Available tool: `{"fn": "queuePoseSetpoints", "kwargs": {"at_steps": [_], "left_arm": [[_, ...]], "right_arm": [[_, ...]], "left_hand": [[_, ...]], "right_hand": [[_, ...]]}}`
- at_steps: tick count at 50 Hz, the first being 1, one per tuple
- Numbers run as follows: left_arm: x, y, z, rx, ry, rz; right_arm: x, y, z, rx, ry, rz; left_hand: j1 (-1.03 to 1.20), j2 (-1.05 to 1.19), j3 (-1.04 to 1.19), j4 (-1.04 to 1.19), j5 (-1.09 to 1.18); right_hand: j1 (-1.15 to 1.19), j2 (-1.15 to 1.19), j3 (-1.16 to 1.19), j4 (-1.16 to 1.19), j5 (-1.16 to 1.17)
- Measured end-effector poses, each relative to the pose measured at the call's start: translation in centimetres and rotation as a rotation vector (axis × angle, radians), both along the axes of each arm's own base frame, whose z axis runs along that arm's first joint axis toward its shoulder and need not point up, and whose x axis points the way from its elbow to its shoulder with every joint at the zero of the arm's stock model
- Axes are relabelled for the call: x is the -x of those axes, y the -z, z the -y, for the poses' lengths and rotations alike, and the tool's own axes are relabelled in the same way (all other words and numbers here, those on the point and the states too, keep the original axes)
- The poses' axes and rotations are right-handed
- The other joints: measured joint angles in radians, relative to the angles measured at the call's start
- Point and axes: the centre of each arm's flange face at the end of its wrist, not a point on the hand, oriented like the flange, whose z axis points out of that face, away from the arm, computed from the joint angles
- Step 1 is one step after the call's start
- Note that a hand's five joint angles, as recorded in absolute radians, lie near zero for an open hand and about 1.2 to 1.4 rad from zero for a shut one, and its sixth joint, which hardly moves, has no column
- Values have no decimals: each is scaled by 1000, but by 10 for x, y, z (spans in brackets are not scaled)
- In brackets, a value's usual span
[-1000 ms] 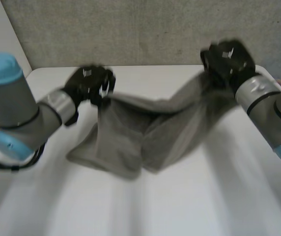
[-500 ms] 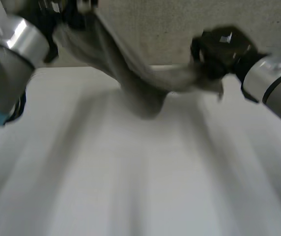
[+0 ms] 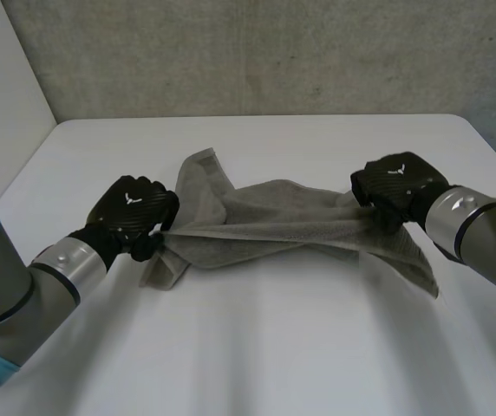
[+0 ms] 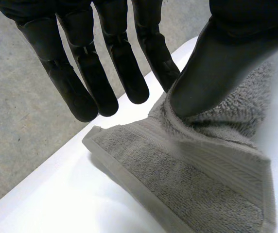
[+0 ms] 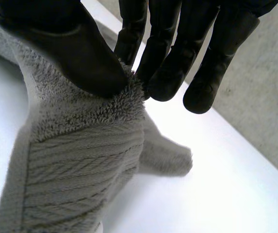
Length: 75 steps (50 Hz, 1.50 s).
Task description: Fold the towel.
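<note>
Towel (image 3: 265, 221) is lying bunched on desk (image 3: 274, 347), stretched betw. both hands; left hand (image 3: 133, 211) is pinching one end w/ thumb, right hand (image 3: 395, 186) is pinching the other; step appears pre-fold; next move is probably calling for spreading it flat.

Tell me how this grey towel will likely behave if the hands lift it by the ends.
Probably floppy: the towel lies bunched in folds between the left hand and the right hand. Its looped pile looks grippy, so the pinches should hold. Free corners would likely dangle.
</note>
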Motion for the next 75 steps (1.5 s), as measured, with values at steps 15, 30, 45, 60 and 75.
{"fn": "queuePoseSetpoints", "kwargs": {"at_steps": [15,30,45,60,75], "left_arm": [[14,26,1,-84,-2,-58],[29,27,-8,-194,30,-178],[28,35,-19,-237,32,-150],[8,44,-19,-215,16,76],[14,58,1,-185,25,109]], "right_arm": [[7,41,4,-72,30,-15],[27,40,26,18,188,-22],[40,49,44,68,277,-17],[36,61,41,32,260,-27],[36,63,39,25,252,-27]], "left_hand": [[-423,-438,-455,-436,-438],[-595,-608,-637,-604,-630],[-1055,-1075,-1104,-1069,-1105],[-1063,-1075,-1106,-1082,-1088],[-938,-955,-980,-950,-959]], "right_hand": [[0,0,0,0,0],[0,0,0,0,0],[0,0,0,0,0],[0,0,0,0,0],[0,0,0,0,0]]}}
